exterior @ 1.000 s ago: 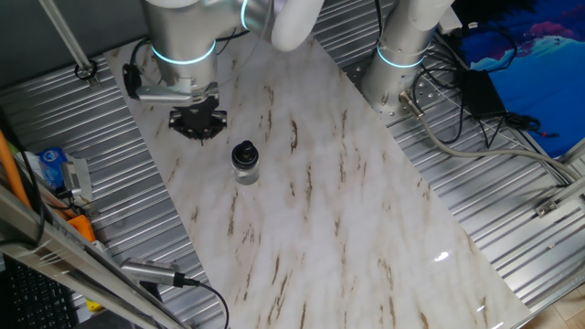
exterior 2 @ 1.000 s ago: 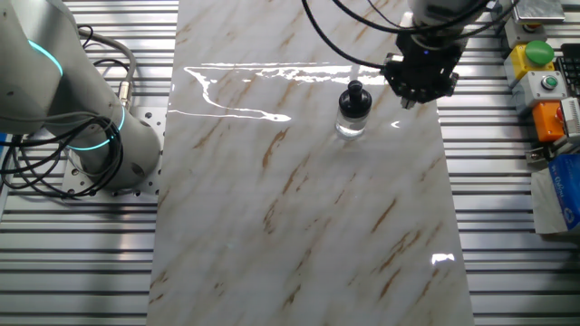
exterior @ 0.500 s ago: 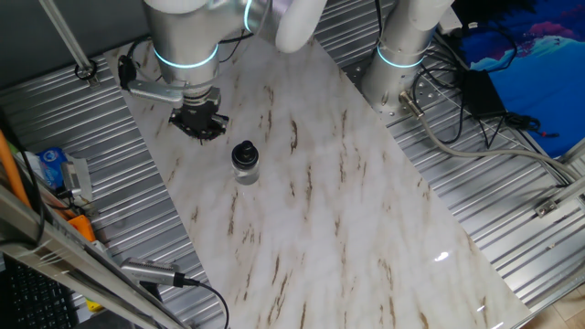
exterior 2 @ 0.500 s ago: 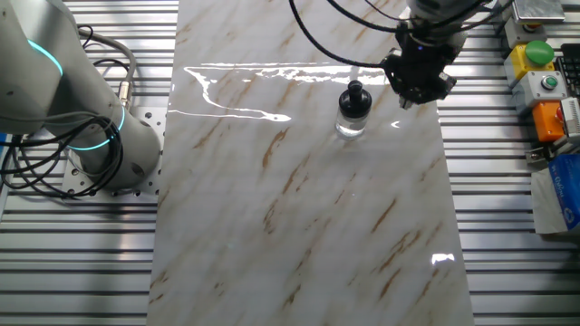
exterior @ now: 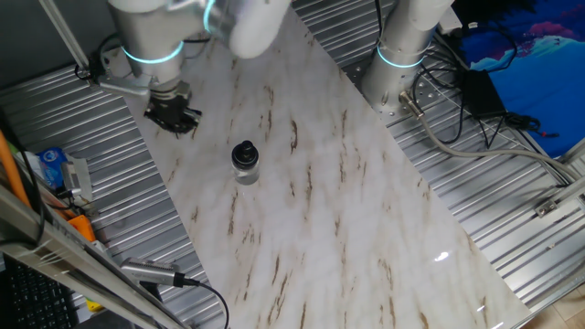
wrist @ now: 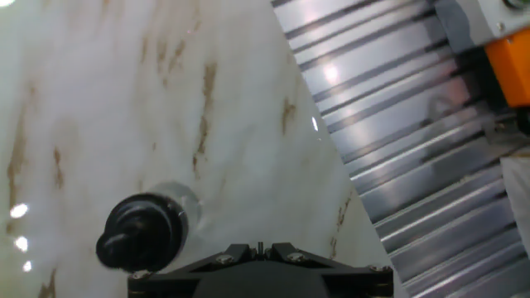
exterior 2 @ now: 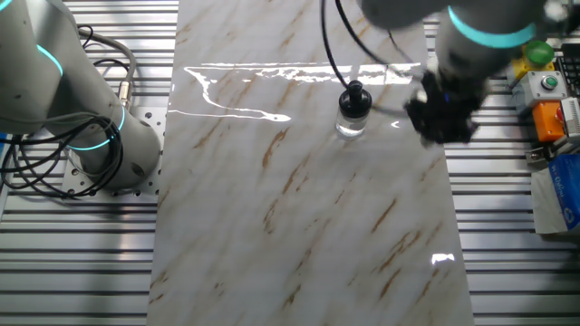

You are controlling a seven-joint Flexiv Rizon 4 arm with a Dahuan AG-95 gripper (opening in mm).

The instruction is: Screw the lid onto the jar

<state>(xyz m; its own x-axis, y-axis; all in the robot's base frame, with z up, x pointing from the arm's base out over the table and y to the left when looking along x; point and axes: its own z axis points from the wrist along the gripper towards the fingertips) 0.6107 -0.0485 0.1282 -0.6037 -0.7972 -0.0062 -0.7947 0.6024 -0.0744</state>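
Note:
The clear glass jar (exterior: pixel 245 172) stands upright on the marble table (exterior: pixel 329 210), and the black lid (exterior: pixel 242 152) sits on its mouth. The other fixed view shows the same jar (exterior 2: pixel 351 124) and lid (exterior 2: pixel 353 94). My gripper (exterior: pixel 174 119) hangs over the table's edge, apart from the jar and holding nothing. It is blurred in the other fixed view, where the gripper (exterior 2: pixel 441 122) is to the right of the jar. In the hand view the lid (wrist: pixel 141 233) lies at lower left, and my gripper (wrist: pixel 259 248) shows its two tips almost touching.
Ribbed metal decking (exterior: pixel 119 183) borders the marble top on both sides. A control box with a green button (exterior 2: pixel 539 52) and an orange block (exterior 2: pixel 551 118) sits beyond the edge nearest my gripper. A second arm's base (exterior 2: pixel 100 136) stands across the table.
My arm has pulled away from the jar toward the table's edge, further than half a second ago. The jar with its lid has stayed in place.

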